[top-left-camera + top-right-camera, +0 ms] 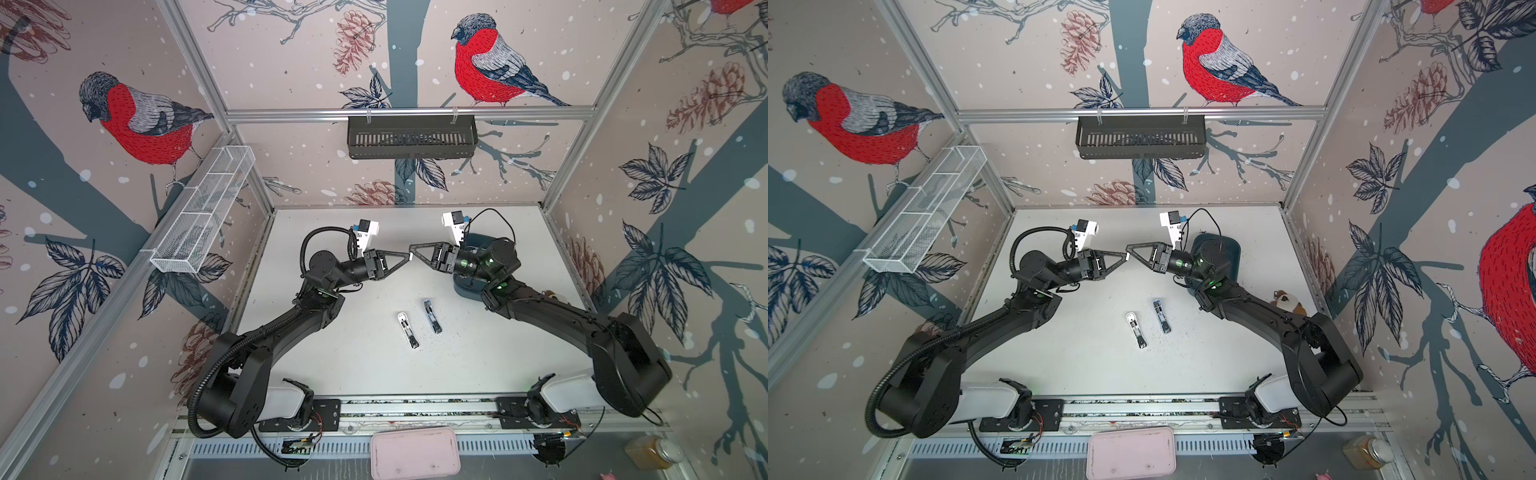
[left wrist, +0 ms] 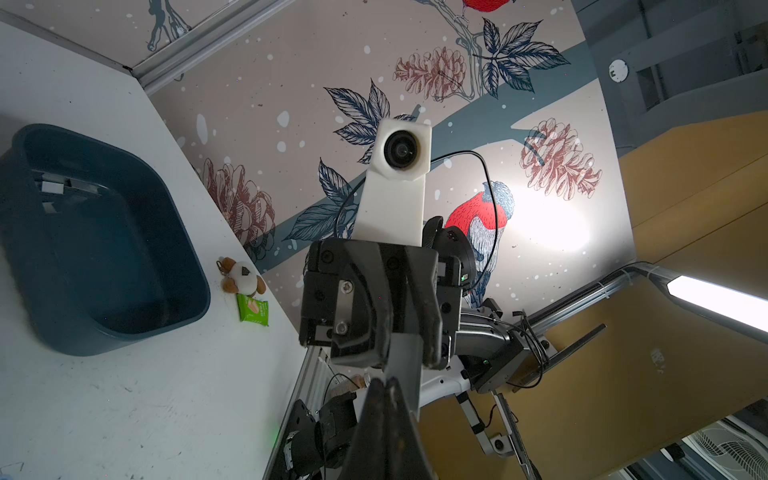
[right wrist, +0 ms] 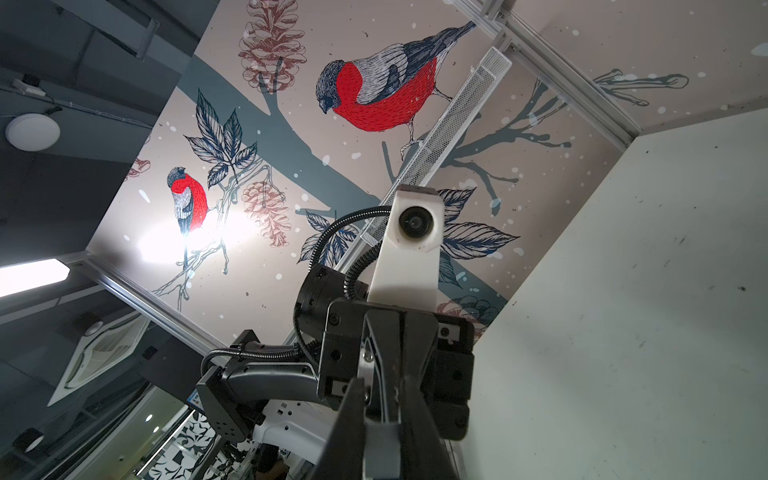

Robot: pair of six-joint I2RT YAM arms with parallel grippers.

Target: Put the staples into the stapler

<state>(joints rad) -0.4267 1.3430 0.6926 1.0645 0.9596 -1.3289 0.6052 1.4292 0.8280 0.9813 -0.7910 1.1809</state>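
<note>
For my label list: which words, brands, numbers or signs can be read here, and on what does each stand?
No text can be read.
green packet: print too blurred to read.
white stapler, blue stapler: no legible marking.

1. The left arm [image 1: 291, 328] bends at the elbow and reaches inward, the left claw [image 1: 405, 254] clamped fully shut.
2. The right arm [image 1: 552, 307] mirrors it; the right claw [image 1: 414, 252] meets its partner tip to tip, jaws drawn close, contact unclear.
</note>
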